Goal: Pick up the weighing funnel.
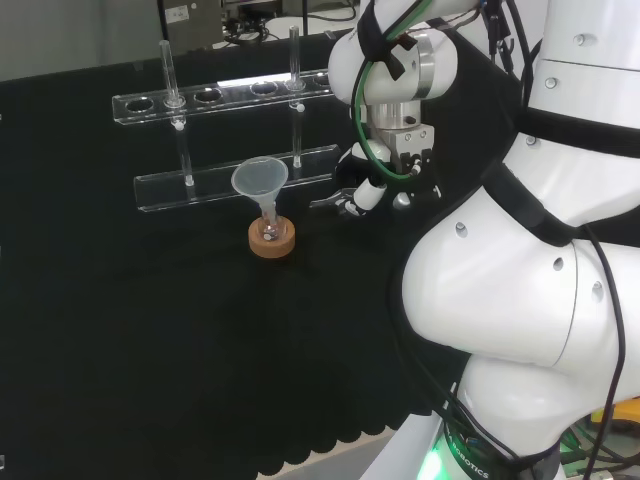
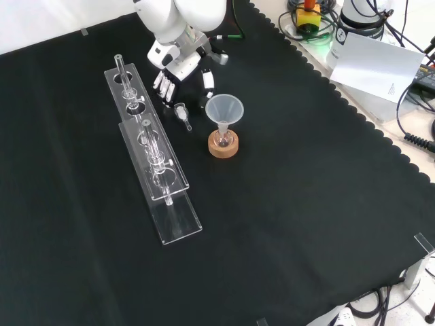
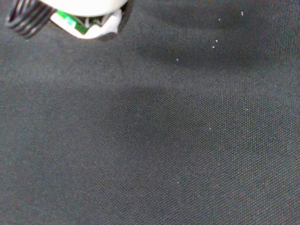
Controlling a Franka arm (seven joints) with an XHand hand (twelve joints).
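One weighing funnel [image 2: 182,113] lies on the counter [image 2: 306,204] between the rack [image 2: 160,176] and the funnel [image 2: 224,109]. In the front view it is just below the hand [image 2: 178,71], with its long axis running away from the hand. The fingers [image 2: 163,84] are released and straight, grasping nothing.

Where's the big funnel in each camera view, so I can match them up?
Head view: funnel left of centre, in front of the rack.
Front view: funnel above centre, right of the rack.
Wrist view: black cloth.
Shared landmark: cork ring under it.
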